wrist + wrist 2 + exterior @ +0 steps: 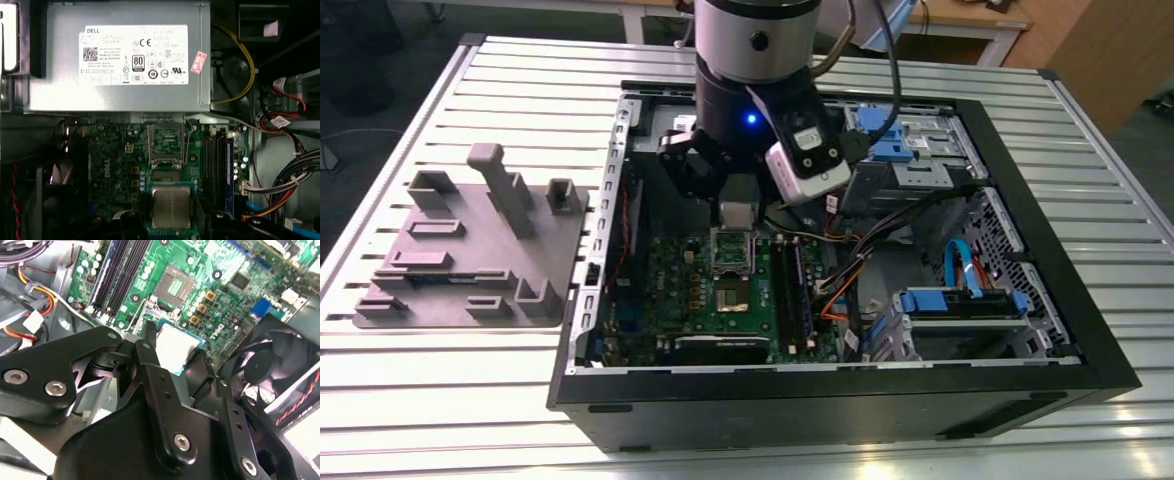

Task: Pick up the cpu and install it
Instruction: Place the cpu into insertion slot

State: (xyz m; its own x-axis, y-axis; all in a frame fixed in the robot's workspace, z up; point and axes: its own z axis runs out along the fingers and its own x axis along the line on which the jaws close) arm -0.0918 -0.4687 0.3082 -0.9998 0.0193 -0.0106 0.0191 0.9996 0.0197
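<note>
The cpu (175, 345) is a small flat square chip with a silvery top. My gripper (175, 354) is shut on it, one black finger on each side. In the first wrist view the cpu (171, 206) hangs over the green motherboard (115, 165), seen beside the open socket (166, 140), whose contacts are bare. The exterior view has my gripper (738, 218) inside the open computer case (854, 400), holding the cpu (738, 212) well above the socket (734, 256) on the motherboard (680, 290).
A big grey power supply (120, 60) with a white label borders the board. Memory slots (220, 165) and loose cables (854, 270) flank the socket, with a black fan (280, 365) on the other side. A grey plate with upright blocks (467, 250) lies outside the case.
</note>
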